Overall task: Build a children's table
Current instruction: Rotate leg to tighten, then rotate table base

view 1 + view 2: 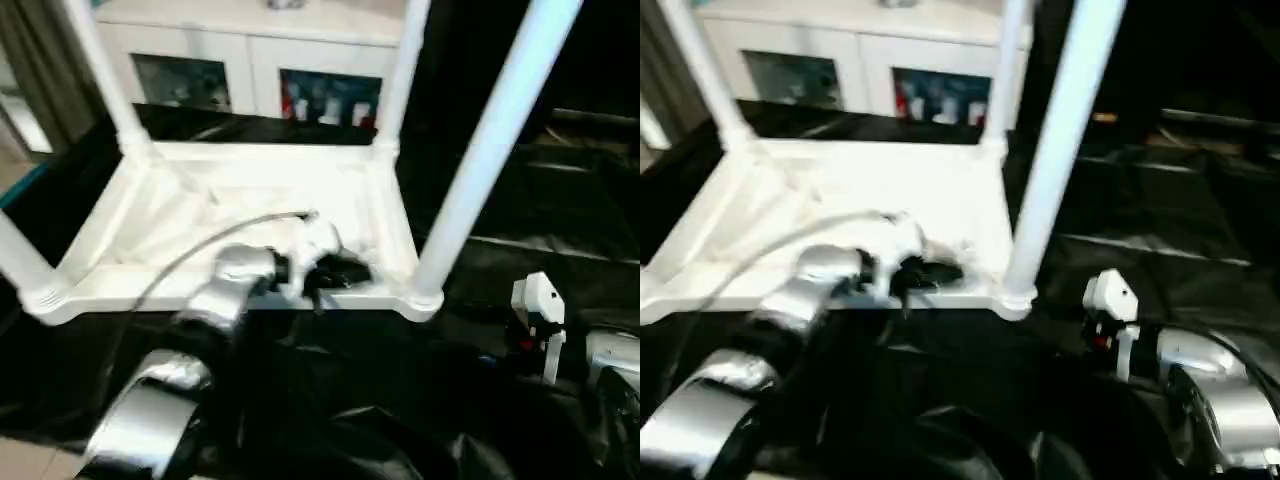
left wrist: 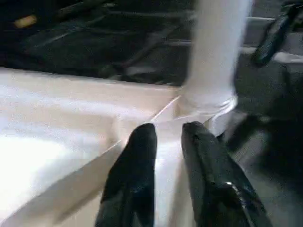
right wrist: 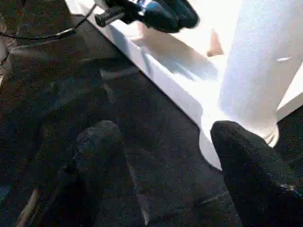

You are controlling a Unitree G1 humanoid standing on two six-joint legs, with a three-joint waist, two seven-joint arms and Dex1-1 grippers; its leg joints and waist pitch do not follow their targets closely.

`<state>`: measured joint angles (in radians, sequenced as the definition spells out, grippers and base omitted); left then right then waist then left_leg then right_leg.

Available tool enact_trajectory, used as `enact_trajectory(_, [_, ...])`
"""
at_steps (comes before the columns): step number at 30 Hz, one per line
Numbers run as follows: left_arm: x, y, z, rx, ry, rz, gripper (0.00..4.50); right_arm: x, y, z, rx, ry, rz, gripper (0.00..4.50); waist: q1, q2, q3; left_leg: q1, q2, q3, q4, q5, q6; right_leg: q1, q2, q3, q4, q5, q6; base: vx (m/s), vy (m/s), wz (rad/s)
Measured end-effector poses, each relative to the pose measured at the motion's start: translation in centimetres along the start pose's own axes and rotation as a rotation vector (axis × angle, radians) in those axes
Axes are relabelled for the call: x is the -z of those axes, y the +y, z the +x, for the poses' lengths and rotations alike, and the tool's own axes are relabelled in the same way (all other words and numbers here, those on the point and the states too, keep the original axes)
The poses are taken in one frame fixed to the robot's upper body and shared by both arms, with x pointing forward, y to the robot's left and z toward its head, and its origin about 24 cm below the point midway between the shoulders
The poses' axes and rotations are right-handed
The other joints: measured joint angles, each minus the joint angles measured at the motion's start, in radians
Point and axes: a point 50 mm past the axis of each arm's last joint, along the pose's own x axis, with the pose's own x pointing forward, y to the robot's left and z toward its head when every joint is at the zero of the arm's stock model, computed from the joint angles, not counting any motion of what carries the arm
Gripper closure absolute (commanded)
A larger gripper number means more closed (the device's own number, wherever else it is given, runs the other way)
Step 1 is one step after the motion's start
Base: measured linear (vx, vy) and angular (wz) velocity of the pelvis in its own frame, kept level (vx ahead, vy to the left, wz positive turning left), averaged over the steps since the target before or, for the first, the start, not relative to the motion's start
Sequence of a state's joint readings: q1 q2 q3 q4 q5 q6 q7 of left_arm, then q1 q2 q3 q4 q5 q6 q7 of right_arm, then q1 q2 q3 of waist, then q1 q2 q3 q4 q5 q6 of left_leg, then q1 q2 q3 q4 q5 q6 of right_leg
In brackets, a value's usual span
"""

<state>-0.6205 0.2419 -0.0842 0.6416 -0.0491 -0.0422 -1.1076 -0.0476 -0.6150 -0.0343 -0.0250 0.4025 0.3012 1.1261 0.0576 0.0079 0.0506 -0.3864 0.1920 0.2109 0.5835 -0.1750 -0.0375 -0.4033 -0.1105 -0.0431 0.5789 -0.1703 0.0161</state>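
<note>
The white plastic table point(image 1: 250, 200) lies upside down on black sheeting point(image 1: 520, 230), smooth round legs up. My left gripper point(image 2: 165, 135) hovers over its rim, fingers slightly parted, holding nothing; my right gripper point(image 3: 165, 142) gapes beside the near leg point(image 1: 480, 160).

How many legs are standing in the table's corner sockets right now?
4: far left leg, far right leg, near right leg, near left leg, cut off by the picture's edge.

Upturned table point(image 1: 250, 215) on sheet point(image 1: 560, 230), before cabinet point(image 1: 250, 50)
</note>
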Motion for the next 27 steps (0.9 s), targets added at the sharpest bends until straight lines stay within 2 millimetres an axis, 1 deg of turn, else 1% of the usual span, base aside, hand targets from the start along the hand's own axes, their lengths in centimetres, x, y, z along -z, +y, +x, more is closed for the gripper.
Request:
enact_trajectory(2, [0.4, -0.1, -1.7, -0.053, 0.000, -0.011, 3.01, -0.3, 0.1, 0.9, 0.001, -0.044, 0.009, 0.99, -0.005, 0.000, 0.000, 0.000, 0.000, 0.000, -0.001, 0.000, 0.000, 0.000, 0.000, 0.000, 0.000, 0.000, 0.000, 0.000, 0.000, 0.00])
enact_trajectory(3, [0.5, -0.2, -2.2, -0.075, 0.003, -0.018, 2.95, -0.4, 0.1, 1.2, 0.003, -0.058, 0.016, 0.99, -0.003, 0.000, 0.000, 0.000, 0.000, 0.000, -0.001, 0.000, 0.000, -0.001, 0.000, 0.000, 0.000, 0.000, 0.000, 0.000, 0.000, 0.00])
enact_trajectory(4, [0.9, -0.3, -3.3, -0.133, 0.013, -0.028, 2.95, -0.7, 0.0, 2.1, -0.002, -0.082, 0.020, 0.99, -0.006, 0.000, 0.000, 0.000, 0.000, 0.000, -0.001, 0.000, 0.000, -0.001, 0.000, 0.000, 0.000, 0.000, 0.000, 0.000, 0.000, 0.00])
enact_trajectory(5, [1.1, -0.4, -4.5, -0.204, 0.017, -0.044, 2.84, -0.9, -0.2, 3.0, -0.017, -0.098, 0.027, 0.99, -0.014, 0.000, 0.000, 0.000, 0.000, 0.000, -0.001, 0.000, 0.000, -0.001, 0.001, 0.000, 0.000, 0.000, 0.000, 0.000, 0.000, 0.00])
enact_trajectory(6, [1.3, -0.4, -5.4, -0.263, 0.017, -0.055, 2.73, -0.9, -0.2, 3.5, -0.025, -0.111, 0.039, 0.99, -0.017, -0.001, 0.000, 0.000, 0.001, -0.001, 0.000, 0.000, 0.000, -0.001, 0.001, -0.001, 0.001, 0.000, 0.000, 0.000, 0.000, 0.00])
enact_trajectory(7, [1.2, -0.3, -6.5, -0.325, 0.018, -0.067, 2.66, -0.7, -0.2, 4.1, -0.035, -0.108, 0.051, 0.99, -0.016, -0.001, 0.001, -0.001, 0.001, -0.001, -0.001, 0.000, 0.000, -0.001, 0.001, -0.002, 0.001, 0.000, 0.000, 0.000, 0.000, 0.00])
enact_trajectory(10, [0.7, -0.9, -8.9, -0.403, -0.015, -0.102, 2.54, -0.5, -0.3, 5.3, -0.049, -0.094, 0.068, 0.99, -0.007, -0.002, 0.001, -0.001, 0.001, -0.001, 0.000, 0.000, -0.001, -0.001, 0.001, -0.001, 0.001, 0.000, 0.000, 0.000, 0.000, 0.00])
enact_trajectory(12, [0.5, -1.8, -10.4, -0.404, -0.012, -0.121, 2.32, -0.9, -0.4, 6.3, -0.056, -0.102, 0.064, 0.99, -0.003, -0.005, 0.002, 0.000, 0.001, -0.001, 0.001, 0.000, -0.001, 0.000, 0.001, 0.000, 0.002, 0.000, 0.000, 0.000, 0.000, 0.00])
enact_trajectory(14, [1.0, -3.2, -11.9, -0.363, 0.033, -0.166, 2.21, -1.3, -0.7, 7.3, -0.043, -0.113, 0.052, 0.99, -0.004, -0.008, 0.001, 0.001, 0.000, 0.000, 0.001, 0.000, -0.001, -0.001, 0.001, 0.001, 0.003, 0.000, 0.000, 0.000, 0.000, 0.00])
enact_trajectory(15, [1.3, -3.8, -12.4, -0.339, 0.058, -0.187, 2.21, -1.4, -0.9, 7.5, -0.024, -0.113, 0.048, 0.99, -0.004, -0.010, 0.002, 0.001, 0.000, 0.000, 0.001, 0.000, -0.001, -0.001, 0.001, 0.001, 0.003, 0.000, 0.000, 0.000, 0.000, 0.00])
enact_trajectory(16, [1.7, -4.3, -12.7, -0.328, 0.073, -0.214, 2.01, -1.3, -1.2, 7.5, -0.004, -0.104, 0.044, 0.99, 0.001, -0.012, 0.002, 0.001, 0.000, 0.000, 0.001, 0.000, -0.001, 0.000, 0.001, 0.002, 0.003, 0.000, 0.000, 0.000, 0.000, 0.00])
enact_trajectory(18, [2.5, -5.6, -14.1, -0.315, 0.127, -0.266, 1.86, -1.5, -1.9, 8.4, 0.046, -0.105, 0.032, 0.99, -0.002, -0.016, 0.002, 0.001, 0.000, 0.000, 0.001, 0.000, -0.001, -0.001, 0.002, 0.003, 0.004, 0.000, 0.000, 0.000, 0.000, 0.00])
enact_trajectory(19, [2.8, -6.0, -14.5, -0.316, 0.148, -0.290, 1.80, -1.5, -2.3, 8.3, 0.082, -0.100, 0.029, 0.99, -0.001, -0.017, 0.003, 0.001, 0.000, 0.000, 0.001, 0.000, -0.001, -0.001, 0.002, 0.004, 0.004, 0.000, 0.000, 0.000, 0.000, 0.00])
enact_trajectory(20, [3.0, -6.8, -15.6, -0.328, 0.179, -0.316, 1.72, -1.6, -2.9, 8.6, 0.125, -0.099, 0.023, 0.99, -0.004, -0.020, 0.004, 0.001, 0.000, 0.000, 0.001, 0.000, -0.001, -0.001, 0.002, 0.004, 0.004, -0.002, 0.003, 0.000, 0.000, 0.00])
enact_trajectory(22, [3.1, -7.6, -17.0, -0.340, 0.210, -0.340, 1.55, -1.6, -3.8, 8.3, 0.196, -0.092, 0.017, 0.99, 0.000, -0.024, 0.004, 0.001, 0.000, 0.000, 0.001, 0.000, -0.001, 0.000, 0.002, 0.004, 0.004, -0.003, 0.005, 0.000, 0.000, 0.00])
enact_trajectory(24, [3.2, -8.3, -18.6, -0.366, 0.246, -0.353, 1.39, -1.8, -4.5, 8.4, 0.247, -0.102, 0.007, 0.99, -0.002, -0.026, 0.004, 0.001, 0.000, 0.000, 0.001, 0.000, -0.001, 0.000, 0.002, 0.005, 0.004, -0.004, 0.006, 0.000, 0.000, 0.00])
enact_trajectory(27, [3.4, -9.0, -21.3, -0.437, 0.295, -0.363, 1.20, -1.8, -5.6, 8.4, 0.356, -0.105, 0.000, 0.99, -0.004, -0.034, 0.003, 0.002, 0.000, 0.000, 0.001, 0.000, -0.001, 0.000, 0.003, 0.005, 0.004, -0.004, 0.006, 0.000, 0.000, 0.00])
